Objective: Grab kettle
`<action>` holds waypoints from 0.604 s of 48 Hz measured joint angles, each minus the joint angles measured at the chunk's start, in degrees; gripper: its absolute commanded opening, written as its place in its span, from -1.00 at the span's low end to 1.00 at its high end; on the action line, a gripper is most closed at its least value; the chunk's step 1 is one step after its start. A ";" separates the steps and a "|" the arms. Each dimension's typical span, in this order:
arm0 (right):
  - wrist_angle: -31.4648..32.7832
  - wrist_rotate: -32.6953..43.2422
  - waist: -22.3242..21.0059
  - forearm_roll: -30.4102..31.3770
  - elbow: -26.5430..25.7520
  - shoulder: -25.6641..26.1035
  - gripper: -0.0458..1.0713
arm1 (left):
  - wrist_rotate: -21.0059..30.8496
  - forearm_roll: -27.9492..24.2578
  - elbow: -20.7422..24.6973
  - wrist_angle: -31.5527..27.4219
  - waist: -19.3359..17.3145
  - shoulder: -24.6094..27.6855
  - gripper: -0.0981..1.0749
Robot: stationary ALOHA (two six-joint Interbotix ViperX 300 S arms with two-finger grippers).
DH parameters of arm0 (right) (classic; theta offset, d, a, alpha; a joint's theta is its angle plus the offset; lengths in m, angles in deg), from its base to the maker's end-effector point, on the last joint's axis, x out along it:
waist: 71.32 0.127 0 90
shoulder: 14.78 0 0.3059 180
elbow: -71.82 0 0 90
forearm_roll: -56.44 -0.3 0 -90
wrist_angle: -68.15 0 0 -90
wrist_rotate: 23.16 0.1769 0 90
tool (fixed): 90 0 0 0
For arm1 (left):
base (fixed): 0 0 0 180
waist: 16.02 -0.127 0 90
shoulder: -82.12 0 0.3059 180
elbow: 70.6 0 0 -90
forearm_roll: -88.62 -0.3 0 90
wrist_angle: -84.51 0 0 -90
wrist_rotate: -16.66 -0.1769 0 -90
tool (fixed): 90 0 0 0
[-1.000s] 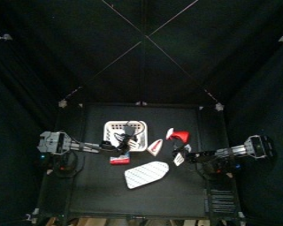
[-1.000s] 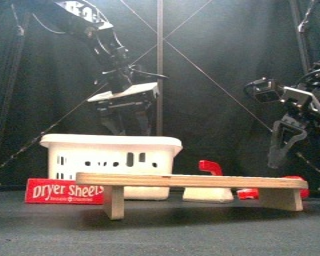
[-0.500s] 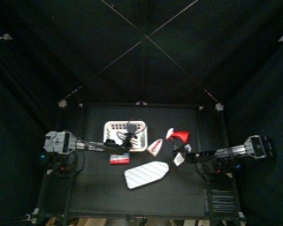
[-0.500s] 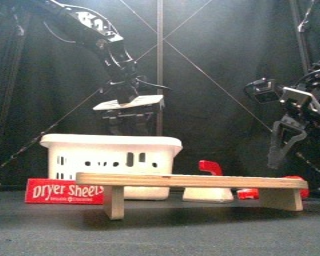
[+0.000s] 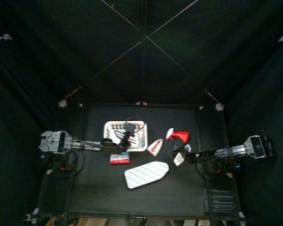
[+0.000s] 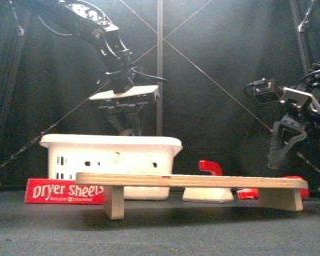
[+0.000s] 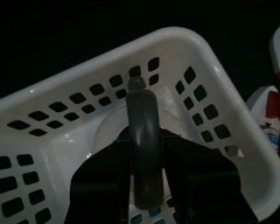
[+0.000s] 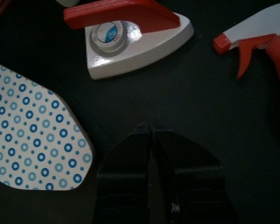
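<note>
Left hand (image 7: 143, 150) over the kettle (image 7: 139, 109), inside the white basket (image 7: 213, 96).
Spread astride the kettle's dark arched handle, not plainly pinching yet; best centred on the arch, squeezed squarely, then lifted straight up clear of the basket wall. Right hand (image 8: 146, 131) pressed together, resting near the iron (image 8: 125, 39).

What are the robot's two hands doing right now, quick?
Left hand: closing around the kettle's handle in the basket.
Right hand: shut, holding nothing.

white basket (image 6: 107, 153), red dryer-sheet box (image 6: 65, 190), blue-dotted white ironing board (image 8: 31, 122), red-and-white iron (image 8: 125, 37)
</note>
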State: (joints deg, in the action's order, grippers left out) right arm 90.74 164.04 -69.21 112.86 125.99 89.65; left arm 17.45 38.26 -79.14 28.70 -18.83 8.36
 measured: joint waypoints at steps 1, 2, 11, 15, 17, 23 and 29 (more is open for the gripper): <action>0.00 0.09 0.00 0.00 0.00 0.00 -0.27 | -0.26 0.00 0.00 -0.09 0.00 -0.26 0.22; 0.00 0.00 0.00 0.00 0.00 0.00 -0.27 | -0.44 0.00 0.00 -0.18 0.00 -0.62 0.22; 0.00 0.00 0.00 -0.09 0.00 0.00 -0.27 | -0.88 -0.53 0.00 -1.32 0.44 -2.29 0.22; 0.00 0.00 0.00 -0.09 0.00 0.00 -0.27 | -0.97 -0.62 0.00 -1.49 0.97 -2.29 0.22; 0.09 0.00 0.00 -0.09 0.00 -0.09 -0.27 | -0.97 -0.62 0.00 -1.49 1.14 -2.29 0.22; 0.00 0.00 0.00 0.00 0.00 0.00 -0.27 | -1.05 -1.49 0.00 -1.58 1.49 -2.20 0.22; 0.00 0.00 0.00 -0.09 0.00 -0.09 -0.27 | -1.05 -2.02 0.09 -1.58 1.67 -2.29 0.22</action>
State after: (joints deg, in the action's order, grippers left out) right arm 90.74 164.04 -69.21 112.77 125.99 89.57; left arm 16.40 36.24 -79.06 27.12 -17.16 6.07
